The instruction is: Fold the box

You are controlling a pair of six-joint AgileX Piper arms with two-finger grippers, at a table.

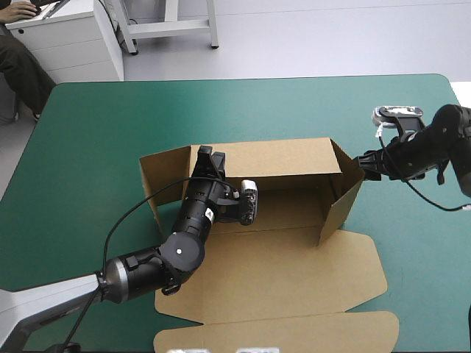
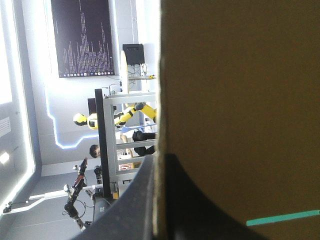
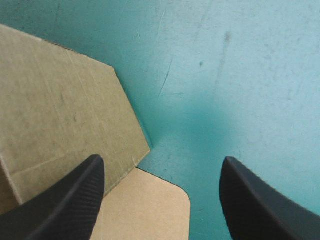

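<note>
High view is bright, lit evenly from above, with no glare on the teal-green cover (image 1: 110,125). Shadows are soft, and the box (image 1: 265,158) floor goes darker below its raised back wall and right wall. In my left wrist view the board wall pinched in my left gripper (image 2: 159,165) is backlit and dim, and the fingers are near-black silhouettes against a very bright background. My right wrist view is evenly lit, with one soft dark shadow patch on the cover ahead of my spread right gripper (image 3: 160,167).
</note>
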